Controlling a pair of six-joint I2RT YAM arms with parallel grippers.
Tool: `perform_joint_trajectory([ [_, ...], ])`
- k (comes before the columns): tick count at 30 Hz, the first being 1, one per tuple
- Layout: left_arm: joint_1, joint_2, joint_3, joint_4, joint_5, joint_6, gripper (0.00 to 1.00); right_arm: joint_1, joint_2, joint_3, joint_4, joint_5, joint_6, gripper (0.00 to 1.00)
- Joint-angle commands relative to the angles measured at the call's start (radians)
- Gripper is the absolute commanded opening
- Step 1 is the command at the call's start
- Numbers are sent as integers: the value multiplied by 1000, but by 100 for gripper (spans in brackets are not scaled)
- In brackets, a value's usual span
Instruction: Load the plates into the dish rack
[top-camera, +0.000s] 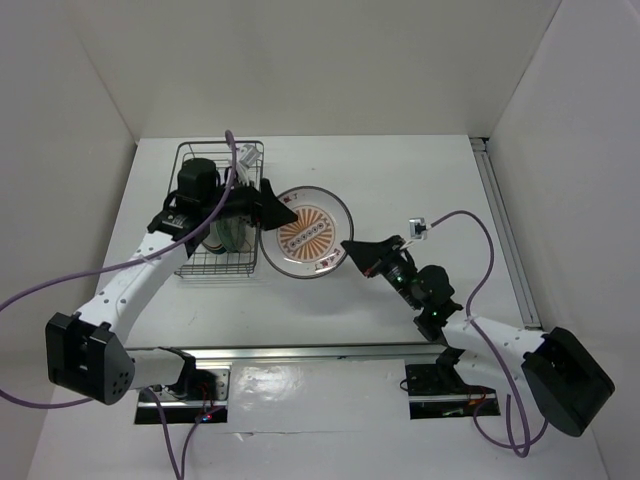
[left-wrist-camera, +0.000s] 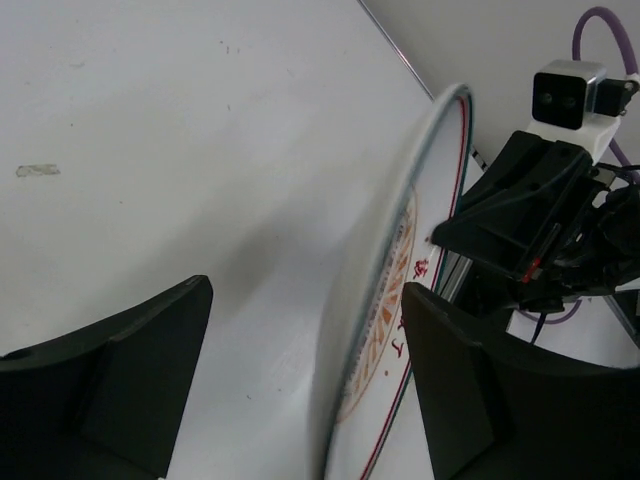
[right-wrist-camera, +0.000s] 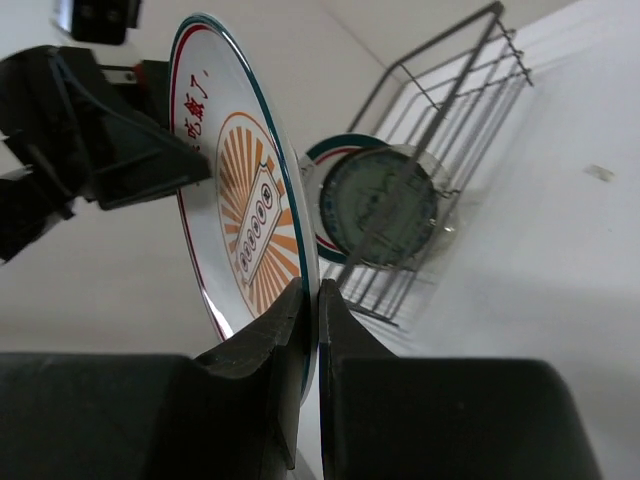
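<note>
The right gripper (right-wrist-camera: 310, 295) pinches the near rim of the sunburst plate (right-wrist-camera: 245, 220), jaws narrow on its edge, and holds it tilted. The left gripper (left-wrist-camera: 305, 290) stands wide, one finger on each side of the plate's far rim, with a clear gap at the back face. The rack (right-wrist-camera: 450, 110) lies just behind the left gripper. A teal plate (right-wrist-camera: 385, 205) and a ringed plate (right-wrist-camera: 322, 160) stand inside it.

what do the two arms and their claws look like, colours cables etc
Both arms have white link shells with black joints and bases: left arm, right arm. Each trails a purple cable. The left claw and right claw are matte black, broad and wedge-shaped.
</note>
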Motion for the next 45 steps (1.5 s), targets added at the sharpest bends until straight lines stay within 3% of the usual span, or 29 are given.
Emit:
perform_joint_trajectory([
  [1, -2, -3, 53, 14, 24, 34, 83, 8, 1, 86, 200, -73, -14, 0],
  [2, -2, -3, 53, 14, 24, 34, 75, 8, 1, 100, 200, -73, -14, 0],
  [3, -2, -3, 53, 14, 24, 34, 52, 8, 1, 100, 191, -82, -14, 0],
  [4, -2, -3, 53, 14, 24, 45, 42, 8, 1, 110, 177, -82, -24, 0],
  [6, -2, -17, 53, 14, 10, 45, 33, 8, 1, 120, 162, -82, -24, 0],
  [7, -2, -26, 53, 14, -4, 45, 16, 8, 1, 120, 148, -82, -35, 0],
  [9, -2, -60, 53, 14, -28, 54, 5, 8, 1, 120, 137, -82, -35, 3],
  [11, -2, -87, 53, 14, -71, 63, 0, 8, 1, 111, 137, -82, -35, 25],
  [12, -2, -118, 44, 14, -94, 63, 0, 8, 1, 111, 125, -72, -35, 63],
  [15, -2, -170, 53, -61, -263, 109, 0, 8, -9, 111, 81, -44, -24, 100],
  [20, -2, -323, 120, -190, -768, 196, 0, 8, -59, 133, -66, -19, -73, 100],
  [21, -2, -345, 129, -190, -965, 207, 0, 8, -59, 134, -91, -10, -89, 100],
  [23, -2, -400, 129, -190, -1137, 244, 1, 8, -84, 134, -134, -10, -98, 100],
  [24, -2, -412, 129, -176, -1329, 258, 3, 8, -84, 144, -148, -10, -107, 100],
  [27, -2, -431, 129, -109, -1551, 359, 1, 8, -84, 187, -227, -21, -150, 100],
  [29, -2, -431, 129, -60, -1610, 428, 0, 8, -84, 207, -283, -42, -161, 100],
  [31, -2, -431, 88, 96, -1689, 581, 0, 8, -84, 216, -294, -42, -172, 100],
  [35, -2, -422, -28, 374, -1690, 853, 0, 8, -95, 239, -329, -81, -172, 100],
  [42, 7, -400, -134, 477, -1467, 936, 0, 8, -137, 226, -352, -131, -138, 100],
  [45, 44, -400, -109, 478, -1357, 892, 0, 8, -180, 206, -386, -141, -138, 100],
])
